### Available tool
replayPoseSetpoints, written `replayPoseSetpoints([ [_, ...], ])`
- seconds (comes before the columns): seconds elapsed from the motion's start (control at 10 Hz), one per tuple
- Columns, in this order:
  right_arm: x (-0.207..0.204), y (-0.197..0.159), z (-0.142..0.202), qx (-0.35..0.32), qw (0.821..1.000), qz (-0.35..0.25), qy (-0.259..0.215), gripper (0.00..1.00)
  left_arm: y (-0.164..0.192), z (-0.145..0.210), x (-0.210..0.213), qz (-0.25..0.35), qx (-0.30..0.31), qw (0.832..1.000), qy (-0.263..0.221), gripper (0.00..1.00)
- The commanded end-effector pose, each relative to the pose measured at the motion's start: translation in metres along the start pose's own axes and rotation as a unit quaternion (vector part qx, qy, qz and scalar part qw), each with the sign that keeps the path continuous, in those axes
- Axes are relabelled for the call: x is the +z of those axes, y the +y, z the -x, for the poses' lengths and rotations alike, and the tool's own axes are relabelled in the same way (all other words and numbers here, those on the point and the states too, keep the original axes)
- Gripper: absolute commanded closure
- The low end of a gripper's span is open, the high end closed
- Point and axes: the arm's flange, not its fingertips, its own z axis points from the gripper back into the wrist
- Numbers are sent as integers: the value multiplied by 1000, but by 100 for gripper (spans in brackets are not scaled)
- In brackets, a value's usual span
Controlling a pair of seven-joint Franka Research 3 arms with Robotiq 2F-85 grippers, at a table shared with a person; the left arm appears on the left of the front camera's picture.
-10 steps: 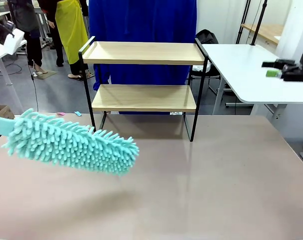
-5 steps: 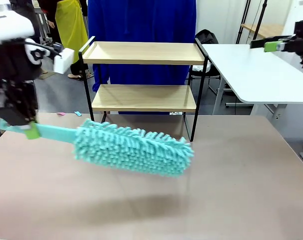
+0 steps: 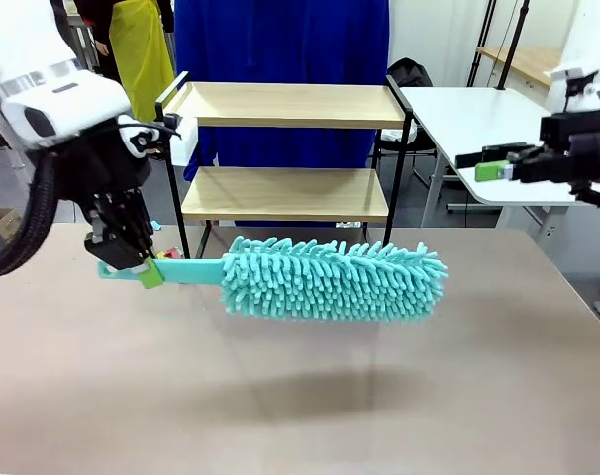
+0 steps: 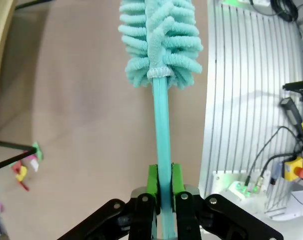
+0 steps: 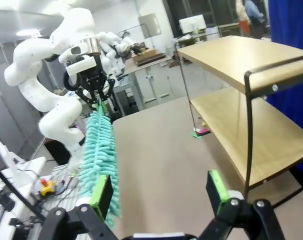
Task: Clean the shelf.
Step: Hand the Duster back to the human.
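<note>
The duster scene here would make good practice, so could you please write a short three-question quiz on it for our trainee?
1. True or false: the left gripper is shut on the duster by its handle.
2. Where is the duster's fluffy head? A) lying on the shelf's top board; B) held in the air above the table, in front of the shelf; C) resting flat on the table.
3. Fill in: the right gripper is ____, with nothing between its green pads.

Key: 1 true; 2 B; 3 open.
</note>
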Motion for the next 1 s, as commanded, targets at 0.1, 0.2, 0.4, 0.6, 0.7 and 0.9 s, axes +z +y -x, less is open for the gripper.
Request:
replayPoseSetpoints([
  [0.1,0,-5,-16,-13,1000,-19,7,0,0,0,0,0,0,1000,0,87],
  [0.2,0,-5,-16,-13,1000,-19,7,0,0,0,0,0,0,1000,0,87],
  [0.4,-6,-5,30,-4,998,-35,49,0,0,0,0,0,0,1000,0,87],
  [0.6,-24,10,70,35,998,-27,50,0,0,0,0,0,0,1000,0,87],
  [0.7,-27,15,86,46,998,-19,45,0,0,0,0,0,0,1000,0,87],
  [0.9,-32,22,113,58,998,-9,28,0,0,0,0,0,0,1000,0,87],
])
